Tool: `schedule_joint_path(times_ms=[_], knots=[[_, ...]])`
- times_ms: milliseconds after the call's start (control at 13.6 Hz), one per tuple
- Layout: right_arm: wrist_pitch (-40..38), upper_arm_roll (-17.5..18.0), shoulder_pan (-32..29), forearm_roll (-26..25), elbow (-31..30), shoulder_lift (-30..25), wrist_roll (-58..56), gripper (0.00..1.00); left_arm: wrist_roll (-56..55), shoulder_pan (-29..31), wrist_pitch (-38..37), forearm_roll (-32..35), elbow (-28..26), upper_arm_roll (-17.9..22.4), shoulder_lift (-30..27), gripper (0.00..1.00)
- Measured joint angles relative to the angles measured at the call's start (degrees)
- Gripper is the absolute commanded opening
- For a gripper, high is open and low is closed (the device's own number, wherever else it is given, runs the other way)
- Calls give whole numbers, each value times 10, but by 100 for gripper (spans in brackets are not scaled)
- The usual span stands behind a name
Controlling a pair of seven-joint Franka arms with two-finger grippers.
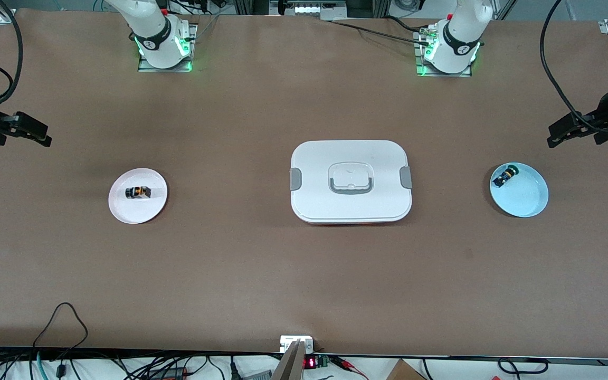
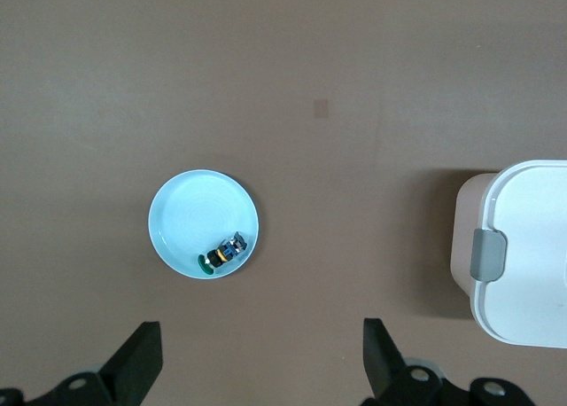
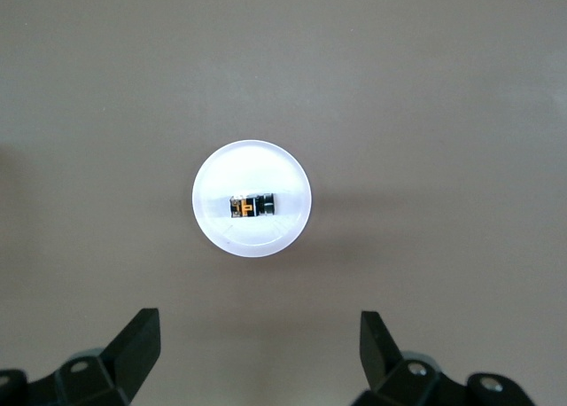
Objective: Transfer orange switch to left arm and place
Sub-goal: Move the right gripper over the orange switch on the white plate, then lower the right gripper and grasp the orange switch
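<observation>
The box (image 1: pixel 351 182) sits mid-table as the obstacle between the two plates. The orange switch (image 1: pixel 138 192) lies on the pink plate (image 1: pixel 119 208), toward the right arm's end from the box. The right gripper (image 3: pixel 259 346), fingers spread and empty, hangs high over the table near that plate, the switch well below it. The left gripper (image 2: pixel 262 355), also spread, waits over the blue plate's (image 1: pixel 525 203) end.

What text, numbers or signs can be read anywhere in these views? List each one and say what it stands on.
Red digits glow on the small black display at the table edge nearest the front camera: too small to read.
A round mark sits on the black collar of each white robot arm base: too blurred to read.
The orange-banded black switch on the round white plate shows orange markings: not legible.
The white latched box bears no text.
</observation>
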Motion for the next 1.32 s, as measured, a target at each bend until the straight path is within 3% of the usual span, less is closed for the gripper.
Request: schedule_joint_path(times_ms=[662,882,1324], knots=[[-7,2,5,0,-1,22,-1,100,0,2,0,0,0,0,0,100],[13,4,25,0,-5,69,-1,100,0,5,0,0,0,0,0,100],[135,5,53,0,-40,189,0,100,0,5,0,0,0,0,0,100]])
